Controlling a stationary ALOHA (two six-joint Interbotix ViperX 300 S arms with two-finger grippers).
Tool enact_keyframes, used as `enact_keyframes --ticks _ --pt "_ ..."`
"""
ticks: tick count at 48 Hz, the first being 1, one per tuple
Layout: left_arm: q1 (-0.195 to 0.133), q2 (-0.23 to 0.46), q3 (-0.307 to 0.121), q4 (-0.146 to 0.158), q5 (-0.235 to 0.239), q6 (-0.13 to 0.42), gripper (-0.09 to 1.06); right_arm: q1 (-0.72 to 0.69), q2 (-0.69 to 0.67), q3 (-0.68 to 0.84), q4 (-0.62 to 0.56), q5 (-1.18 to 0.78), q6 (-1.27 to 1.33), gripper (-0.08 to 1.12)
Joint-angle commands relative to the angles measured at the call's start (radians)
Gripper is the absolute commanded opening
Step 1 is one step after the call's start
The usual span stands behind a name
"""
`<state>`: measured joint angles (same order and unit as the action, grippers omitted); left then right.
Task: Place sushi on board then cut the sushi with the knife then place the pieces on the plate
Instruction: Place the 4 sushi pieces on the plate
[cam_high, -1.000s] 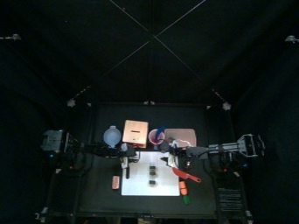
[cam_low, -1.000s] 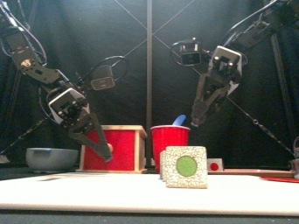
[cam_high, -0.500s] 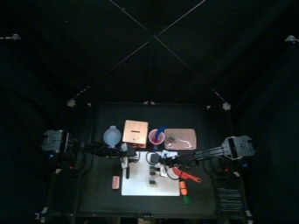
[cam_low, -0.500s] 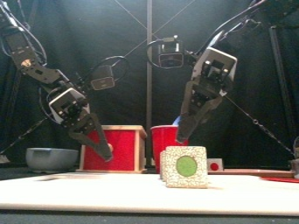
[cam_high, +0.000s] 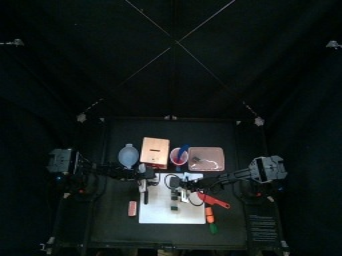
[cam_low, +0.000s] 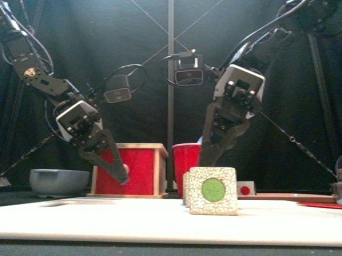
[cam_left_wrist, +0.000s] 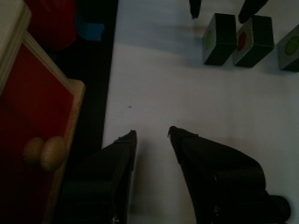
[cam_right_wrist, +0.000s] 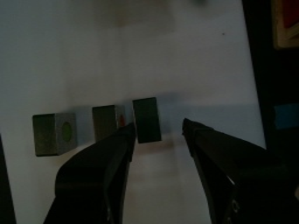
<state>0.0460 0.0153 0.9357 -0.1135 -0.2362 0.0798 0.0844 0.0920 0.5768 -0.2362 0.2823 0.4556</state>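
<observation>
Three dark green sushi pieces (cam_right_wrist: 105, 124) stand in a row on the white cutting board (cam_high: 167, 226); the nearest one (cam_low: 210, 190) shows a green centre in the front view. My right gripper (cam_right_wrist: 160, 133) hangs open just above them, nothing between its jaws. Over the board's back left part, near the red drawer (cam_left_wrist: 35, 96), my left gripper (cam_left_wrist: 152, 136) is open and empty, with the sushi pieces (cam_left_wrist: 237, 42) further off. A red knife (cam_high: 213, 201) lies at the board's right edge. The pink plate (cam_high: 206, 157) sits behind the board.
The wooden box (cam_high: 154, 150) with its red drawer front (cam_low: 130, 171) stands at the back, a red cup (cam_low: 194, 160) beside it and a blue-grey bowl (cam_low: 58, 181) to its left. A small red object (cam_high: 131, 208) lies left of the board.
My right arm has swung left and lower, bringing its gripper over the sushi pieces. The left arm and the sushi have not moved.
</observation>
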Motion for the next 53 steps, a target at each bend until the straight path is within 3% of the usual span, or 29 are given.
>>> enact_keyframes --ticks 1,20,32,39,53 --pt "0.002 -0.003 -0.015 0.000 -0.005 0.000 0.76 0.000 -0.008 -0.029 0.002 -0.003 0.002 0.83" --pt "0.002 -0.003 -0.014 0.000 -0.003 0.000 0.76 0.002 0.066 -0.067 -0.003 -0.008 -0.003 0.80" --pt "0.002 -0.003 -0.015 0.000 -0.005 0.000 0.76 -0.003 0.058 -0.064 0.000 -0.002 0.002 0.53" --pt "0.000 -0.002 -0.018 0.000 -0.005 0.000 0.76 -0.017 -0.034 -0.012 0.006 0.052 0.005 0.53" --pt "0.000 0.005 -0.021 0.000 -0.005 0.000 0.76 -0.172 -0.279 0.176 0.029 0.126 0.014 0.54"
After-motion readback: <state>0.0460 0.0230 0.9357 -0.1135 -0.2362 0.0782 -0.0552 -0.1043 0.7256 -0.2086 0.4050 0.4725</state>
